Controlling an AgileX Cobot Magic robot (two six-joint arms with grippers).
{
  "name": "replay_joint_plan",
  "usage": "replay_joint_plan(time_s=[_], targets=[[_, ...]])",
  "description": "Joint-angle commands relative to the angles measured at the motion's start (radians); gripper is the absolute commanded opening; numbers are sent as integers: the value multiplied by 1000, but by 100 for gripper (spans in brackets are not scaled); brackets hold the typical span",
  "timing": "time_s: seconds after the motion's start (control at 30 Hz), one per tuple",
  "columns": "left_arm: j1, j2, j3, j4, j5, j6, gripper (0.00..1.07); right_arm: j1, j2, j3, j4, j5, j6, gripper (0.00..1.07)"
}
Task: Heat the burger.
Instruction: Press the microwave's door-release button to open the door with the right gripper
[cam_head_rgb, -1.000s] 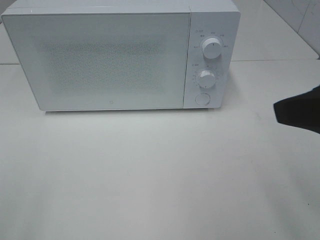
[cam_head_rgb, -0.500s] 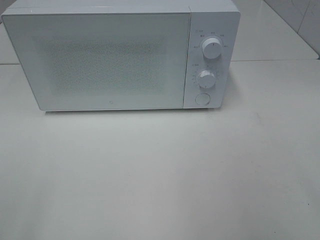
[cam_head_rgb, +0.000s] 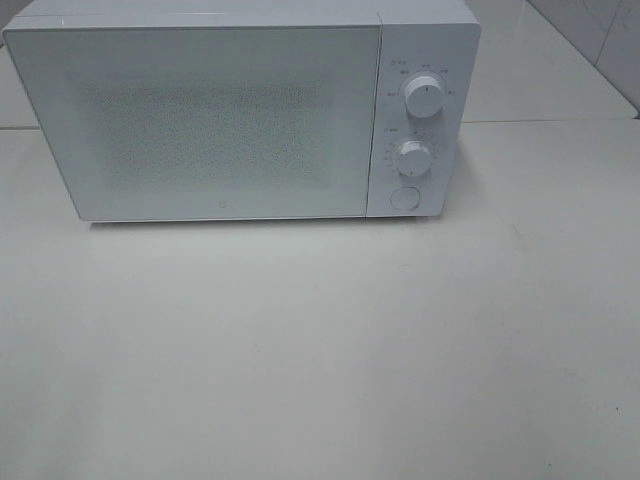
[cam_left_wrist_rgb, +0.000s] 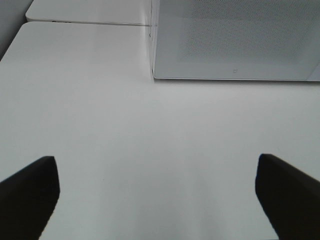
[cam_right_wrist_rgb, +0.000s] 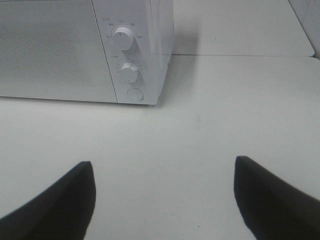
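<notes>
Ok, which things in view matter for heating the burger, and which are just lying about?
For the job: microwave, door shut; its upper knob, lower knob and round button; left gripper and right gripper, both open and empty. The burger is not in view.
Lying about: no loose items visible; only the white table.

Microwave (cam_head_rgb: 200, 110) at table (cam_head_rgb: 320, 350) rear (dials (cam_head_rgb: 424, 97) rightward).
</notes>
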Motion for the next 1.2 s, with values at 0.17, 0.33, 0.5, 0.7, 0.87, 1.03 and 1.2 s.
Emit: replay_joint_plan(time_s=[0.17, 0.33, 0.5, 0.7, 0.87, 1.03, 1.2], targets=[[4, -19, 5, -2, 2, -6, 102, -41, -75, 59, -50, 18, 19, 74], [4, -19, 5, -2, 2, -6, 102, -43, -75, 68, -70, 26, 38, 74], [4, -19, 5, -2, 2, -6, 102, -43, -75, 68, -70, 26, 44, 74], [4, -19, 5, -2, 2, -6, 102, -43, -75, 68, -70, 26, 44, 74], [4, -19, 5, -2, 2, -6, 102, -43, -75, 68, -70, 25, 44, 74], [4, -19, 5, -2, 2, -6, 102, -43, -58, 36, -63, -4, 44, 74], [4, -19, 5, -2, 2, -6, 102, -43, 14, 9, -63, -51, 44, 74]])
